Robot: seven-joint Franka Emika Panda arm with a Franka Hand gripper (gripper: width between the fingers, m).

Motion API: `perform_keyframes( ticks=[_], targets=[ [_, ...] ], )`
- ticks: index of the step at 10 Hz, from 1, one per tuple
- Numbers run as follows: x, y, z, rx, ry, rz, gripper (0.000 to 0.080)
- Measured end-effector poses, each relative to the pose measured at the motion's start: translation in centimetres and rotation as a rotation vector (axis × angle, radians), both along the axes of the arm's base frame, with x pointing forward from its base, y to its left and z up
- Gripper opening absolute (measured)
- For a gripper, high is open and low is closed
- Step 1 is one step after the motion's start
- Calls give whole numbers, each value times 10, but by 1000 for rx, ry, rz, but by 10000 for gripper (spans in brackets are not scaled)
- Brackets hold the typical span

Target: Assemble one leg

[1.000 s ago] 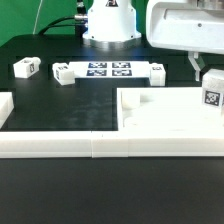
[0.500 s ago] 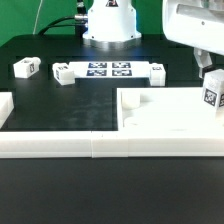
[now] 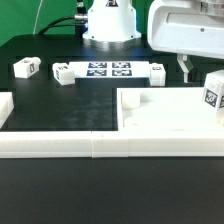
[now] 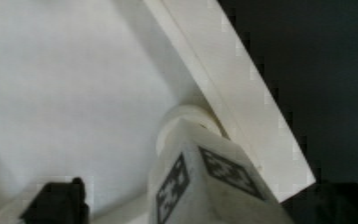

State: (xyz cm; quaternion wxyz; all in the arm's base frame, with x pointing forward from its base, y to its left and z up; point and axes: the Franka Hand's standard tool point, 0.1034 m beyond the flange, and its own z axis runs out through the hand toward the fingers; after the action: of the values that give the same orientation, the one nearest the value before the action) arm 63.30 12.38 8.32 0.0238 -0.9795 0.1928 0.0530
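Wrist view: your hand hangs released, straddling the leg by the counter's edge at the exterior view's right. This looks like the grasp step, so lower and clench.

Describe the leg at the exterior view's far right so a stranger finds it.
Find the big white panel on the exterior view's right. At its far right edge stands the leg, a small white tagged block. The other blocks lie farther back, by the marker board.

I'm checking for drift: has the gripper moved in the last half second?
No drift. Judged against the marker board, the gripper has turned in place; its white housing now reaches nearer the board's right end.
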Motion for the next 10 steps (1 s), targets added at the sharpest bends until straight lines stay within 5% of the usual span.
perform_keyframes(
  ticks=[7,10],
  targets=[
    [4,-2,-3,55,2,656,649],
    [4,-2,-3,58,-4,686,611]
  ],
)
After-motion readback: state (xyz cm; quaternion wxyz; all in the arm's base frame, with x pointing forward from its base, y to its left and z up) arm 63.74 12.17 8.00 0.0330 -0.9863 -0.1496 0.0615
